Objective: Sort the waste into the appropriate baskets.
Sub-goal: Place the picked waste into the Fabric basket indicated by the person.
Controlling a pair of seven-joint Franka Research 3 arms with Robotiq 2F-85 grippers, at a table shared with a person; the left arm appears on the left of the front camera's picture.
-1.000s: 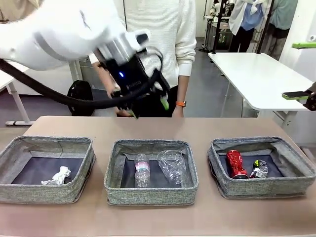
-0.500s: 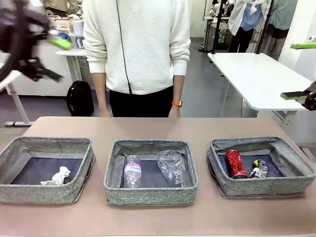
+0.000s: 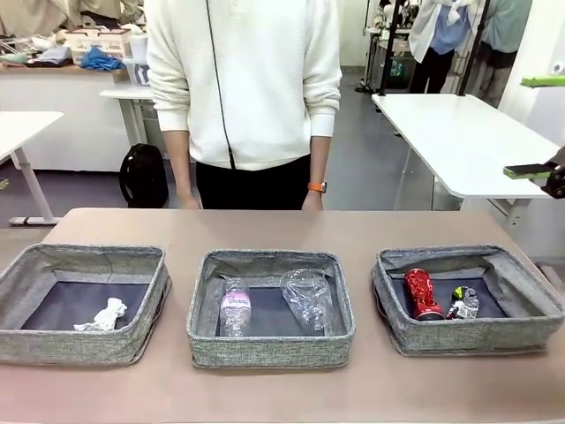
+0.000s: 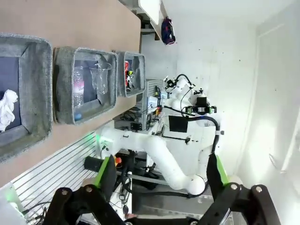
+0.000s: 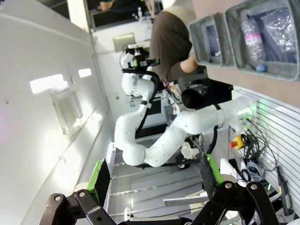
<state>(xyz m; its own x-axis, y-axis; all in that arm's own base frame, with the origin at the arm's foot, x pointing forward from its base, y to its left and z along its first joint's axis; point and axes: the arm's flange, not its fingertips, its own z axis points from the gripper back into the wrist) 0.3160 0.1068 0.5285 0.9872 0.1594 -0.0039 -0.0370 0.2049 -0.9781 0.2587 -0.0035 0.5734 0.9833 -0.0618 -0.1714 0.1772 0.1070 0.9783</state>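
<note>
Three grey baskets stand in a row on the table. The left basket (image 3: pixel 84 254) holds a white paper wad (image 3: pixel 100 315). In the middle basket (image 3: pixel 269 349) lie a clear bottle (image 3: pixel 235 306) and a crumpled clear bottle (image 3: pixel 307 299). The right basket (image 3: pixel 468 336) holds a red can (image 3: pixel 422 293) and a silver-black can (image 3: pixel 462 303). My left gripper (image 4: pixel 160 171) is open and empty, raised far off the table, looking sideways at the baskets (image 4: pixel 63 84). My right gripper (image 5: pixel 154 173) is open and empty too, with its green pads (image 3: pixel 530 170) at the picture's right edge.
A person in a white sweater (image 3: pixel 243 79) stands at the table's far edge, hands hanging by the edge. A white table (image 3: pixel 450 132) stands behind on the right. The brown tabletop (image 3: pixel 265 225) is bare between the baskets and the far edge.
My left arm has swung up and left from above the middle basket and left the front view. The clear bottle in the middle basket has rolled slightly left.
</note>
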